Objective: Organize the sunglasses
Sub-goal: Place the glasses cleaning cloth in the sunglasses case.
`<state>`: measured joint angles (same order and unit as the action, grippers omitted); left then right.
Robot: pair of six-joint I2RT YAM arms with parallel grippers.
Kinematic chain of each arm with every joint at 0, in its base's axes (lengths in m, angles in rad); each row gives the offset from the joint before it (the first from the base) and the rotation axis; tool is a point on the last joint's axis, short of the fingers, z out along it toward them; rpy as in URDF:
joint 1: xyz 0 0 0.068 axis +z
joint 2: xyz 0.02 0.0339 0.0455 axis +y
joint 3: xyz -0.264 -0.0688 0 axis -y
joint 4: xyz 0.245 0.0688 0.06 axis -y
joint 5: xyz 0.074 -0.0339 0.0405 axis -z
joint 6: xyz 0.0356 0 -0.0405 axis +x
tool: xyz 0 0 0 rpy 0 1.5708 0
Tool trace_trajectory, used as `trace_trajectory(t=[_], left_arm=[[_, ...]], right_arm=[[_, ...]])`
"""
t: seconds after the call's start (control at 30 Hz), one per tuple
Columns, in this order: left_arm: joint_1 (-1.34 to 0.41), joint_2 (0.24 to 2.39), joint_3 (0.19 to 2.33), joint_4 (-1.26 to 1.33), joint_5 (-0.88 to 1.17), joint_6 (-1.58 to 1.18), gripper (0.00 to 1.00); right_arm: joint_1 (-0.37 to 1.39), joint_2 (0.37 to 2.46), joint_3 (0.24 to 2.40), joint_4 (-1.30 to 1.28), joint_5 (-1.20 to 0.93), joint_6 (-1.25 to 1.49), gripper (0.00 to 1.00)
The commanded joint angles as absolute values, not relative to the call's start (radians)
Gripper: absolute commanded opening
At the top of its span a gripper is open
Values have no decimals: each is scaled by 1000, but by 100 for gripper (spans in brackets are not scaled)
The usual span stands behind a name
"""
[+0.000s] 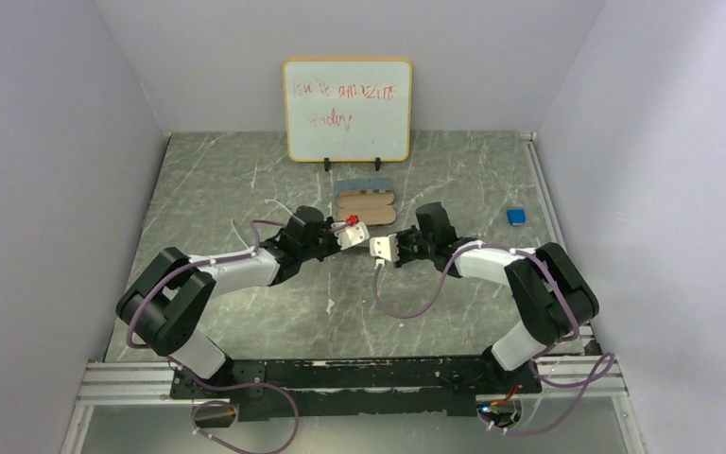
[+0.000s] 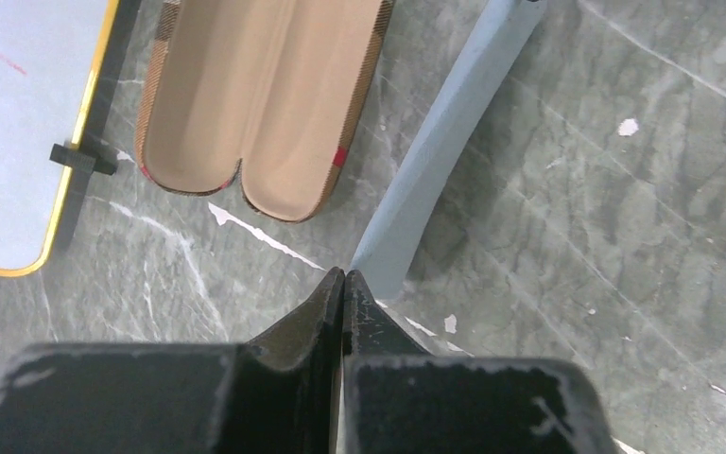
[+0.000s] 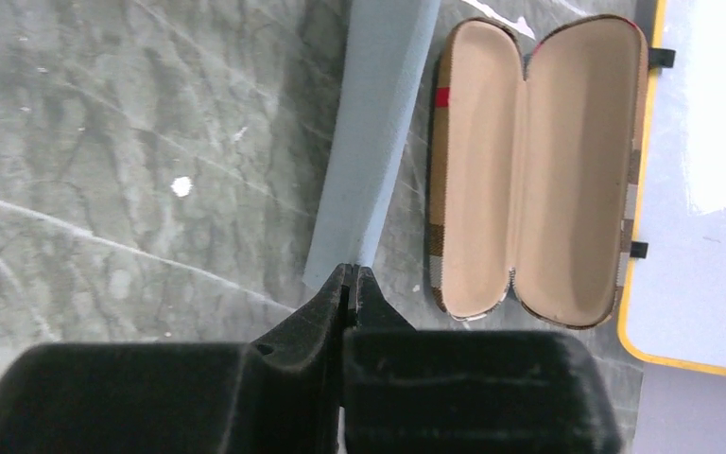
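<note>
- Putting away the held light-blue strip comes first: no view shows the sunglasses.
- Your left gripper and right gripper are clenched, tips meeting a light-blue strip; keep them clenched while moving it toward the open plaid case.

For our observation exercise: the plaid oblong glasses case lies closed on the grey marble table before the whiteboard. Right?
No. The plaid oblong glasses case lies open, tan lining showing, on the grey marble table before the whiteboard; the right wrist view shows it.
</note>
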<state>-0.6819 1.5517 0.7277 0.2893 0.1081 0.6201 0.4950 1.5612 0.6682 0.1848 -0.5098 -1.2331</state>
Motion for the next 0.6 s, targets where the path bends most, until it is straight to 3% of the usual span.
trace_trajectory(t=[0.0,0.57], left_arm=[[-693,1582,755,295,122,633,5],[-689,1666,796,396,29,608,5]], right_arm=[[469,1588,750,291,-511,-1136,0],[447,1683,841,320,-503,-1103,0]])
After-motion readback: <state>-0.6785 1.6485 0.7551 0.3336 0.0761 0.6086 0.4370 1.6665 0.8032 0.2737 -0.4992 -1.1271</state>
